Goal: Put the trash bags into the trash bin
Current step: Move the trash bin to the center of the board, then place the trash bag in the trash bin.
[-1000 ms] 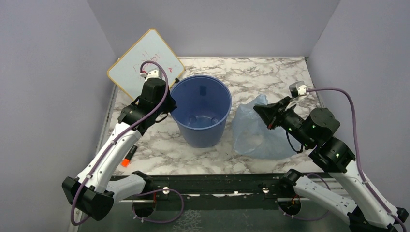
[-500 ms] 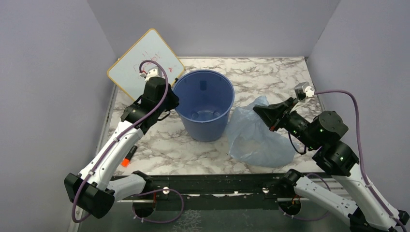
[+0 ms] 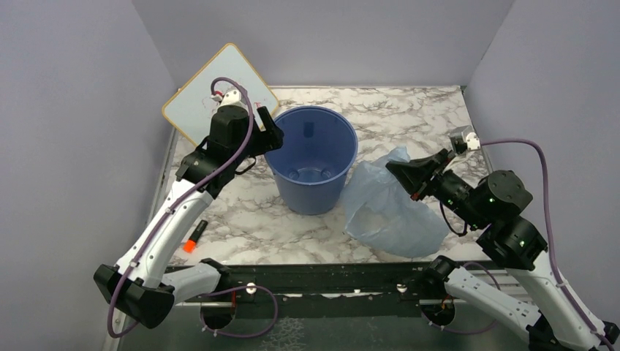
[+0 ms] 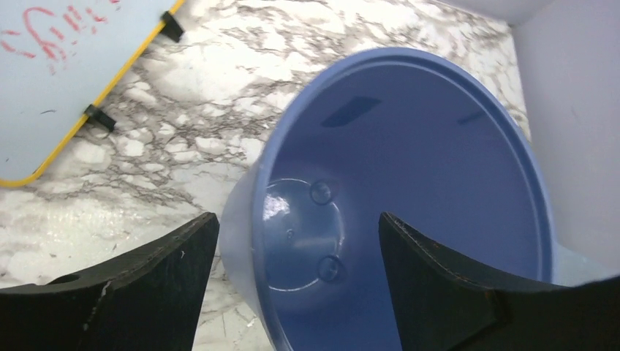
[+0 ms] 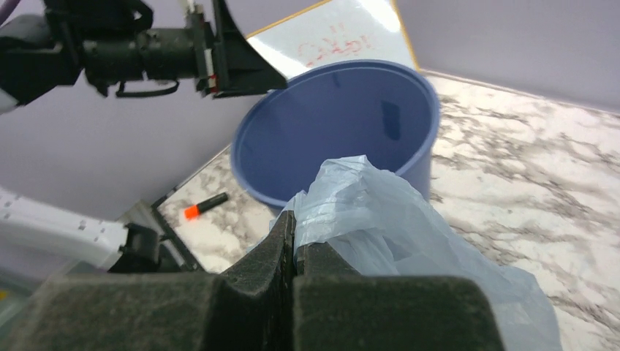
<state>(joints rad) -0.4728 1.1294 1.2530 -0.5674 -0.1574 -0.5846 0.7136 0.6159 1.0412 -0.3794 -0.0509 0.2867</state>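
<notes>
We see a solid blue trash bin (image 3: 311, 199), a translucent light-blue trash bag (image 3: 384, 219), a grey-veined white marble worktop (image 3: 409, 117), and a yellow-edged white board (image 3: 194, 99) with red writing.

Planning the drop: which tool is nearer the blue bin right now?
Left. The left tool sits open at the bin's left rim; the right tool pinches the bag off to its right.

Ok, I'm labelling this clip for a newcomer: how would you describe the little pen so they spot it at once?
Start at the blue bucket in the middle of the marble table. Look from it toward the table's near left edge: the pen lies flat there, the only small black stick with a bright orange end.
</notes>
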